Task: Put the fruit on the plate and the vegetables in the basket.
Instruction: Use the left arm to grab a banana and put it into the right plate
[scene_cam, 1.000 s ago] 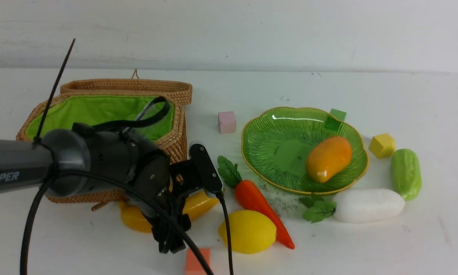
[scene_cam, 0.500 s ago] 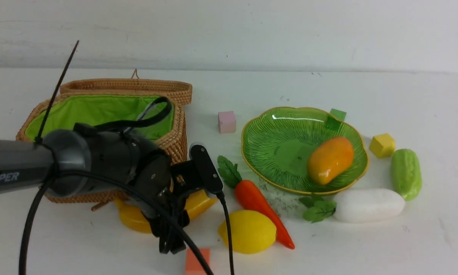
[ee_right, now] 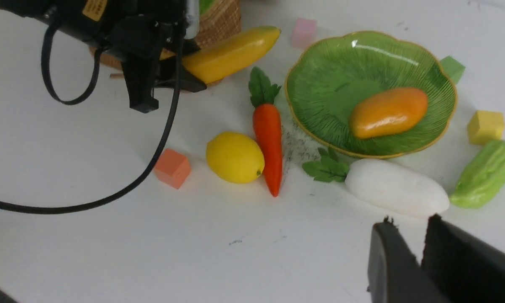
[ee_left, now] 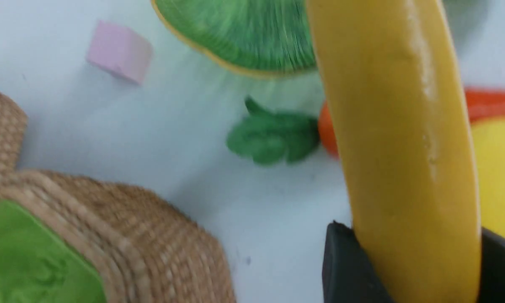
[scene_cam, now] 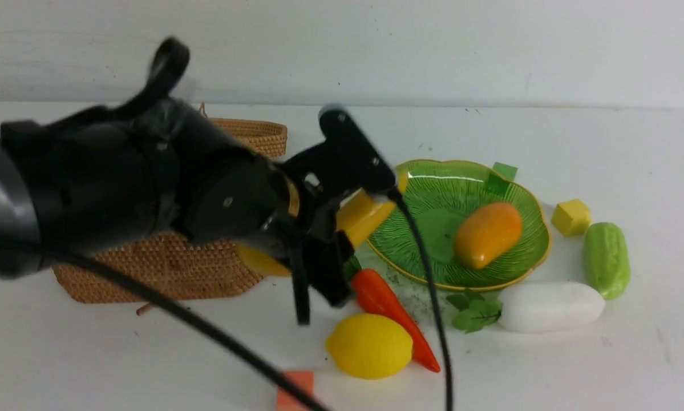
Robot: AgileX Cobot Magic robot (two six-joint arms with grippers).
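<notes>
My left gripper [scene_cam: 313,251] is shut on the yellow banana [scene_cam: 364,220] and holds it in the air between the wicker basket [scene_cam: 165,268] and the green plate [scene_cam: 433,194]. The banana's free end reaches the plate's left rim. In the left wrist view both fingers press the banana [ee_left: 399,147]. The mango [scene_cam: 488,234] lies on the plate. On the table lie the lemon [scene_cam: 369,346], carrot [scene_cam: 384,302], white radish [scene_cam: 550,306] and cucumber [scene_cam: 606,260]. My right gripper [ee_right: 410,225] hovers high above the table, empty, its jaws a narrow gap apart.
Foam cubes are scattered about: orange [scene_cam: 295,388] at the front, yellow [scene_cam: 570,217] beside the cucumber, green [scene_cam: 501,177] behind the plate, pink [ee_right: 303,31] between basket and plate. The left arm's black cable [scene_cam: 433,319] hangs over the carrot.
The left gripper closed on the banana beside the basket, then lifted it up and to the right towards the plate. The arm now hides most of the basket.
</notes>
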